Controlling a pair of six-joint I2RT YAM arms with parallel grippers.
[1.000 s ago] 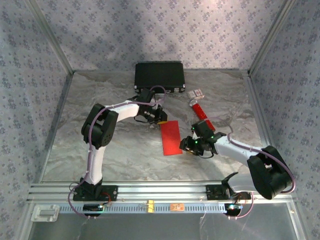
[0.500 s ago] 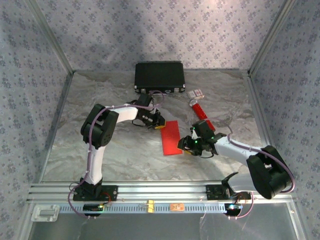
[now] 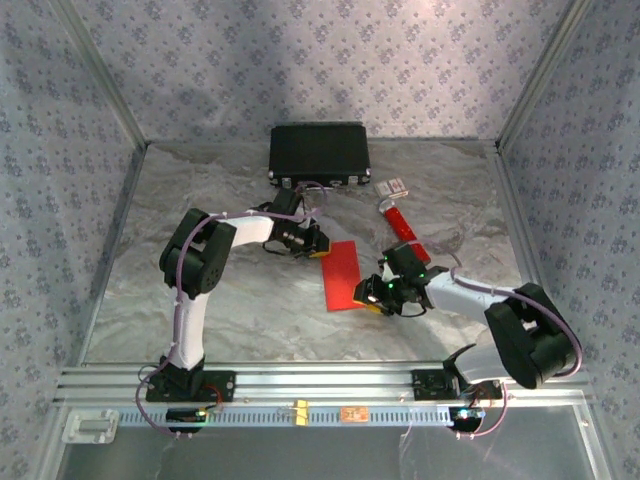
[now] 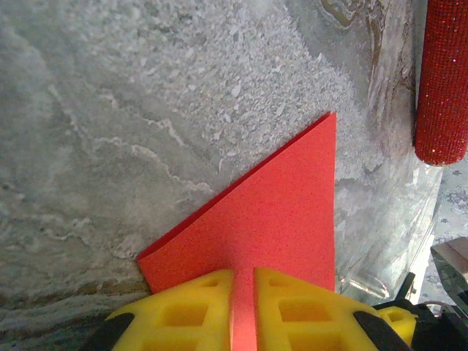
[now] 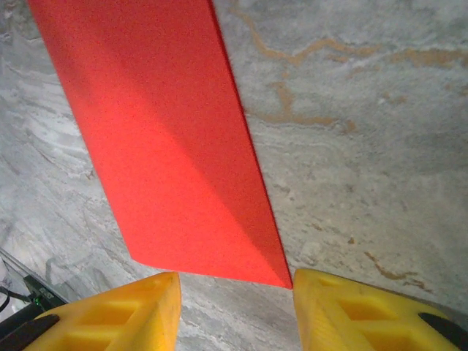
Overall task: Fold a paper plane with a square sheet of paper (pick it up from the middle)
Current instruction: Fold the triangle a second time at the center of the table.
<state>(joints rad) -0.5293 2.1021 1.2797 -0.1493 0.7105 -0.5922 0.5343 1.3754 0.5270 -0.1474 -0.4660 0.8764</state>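
From overhead I see the red sheet (image 3: 342,276) lying folded into a narrow strip near the middle of the worktop (image 3: 220,310). Its long axis runs from upper left to lower right in the frame, tilted a little off vertical. The upper end's left corner sits under the left arm's tip, but I can see the rest of that end's straight edge from here. The lower end is squared off and its right corner lies under the right arm's tip.

In the left wrist view the sheet comes to a sharp corner pointing toward the upper right of the frame. The left fingers (image 4: 183,314) are drawn together to a thin slit with red running into it, and they look clamped on the sheet's near end. That end is cut off by the fingers and the bottom edge. A glittery red tube (image 4: 442,80) stands at the upper right, partly out of frame.

In the right wrist view the right fingers (image 5: 110,314) are wide apart at the bottom. The sheet's lower corner lies between them, just beside the right-hand one. The strip runs off the top edge. A darker diagonal band crosses it toward that corner, and I can't tell whether it is a crease or a shadow.

A black case (image 3: 318,152) lies at the back of the worktop, well apart from the sheet.
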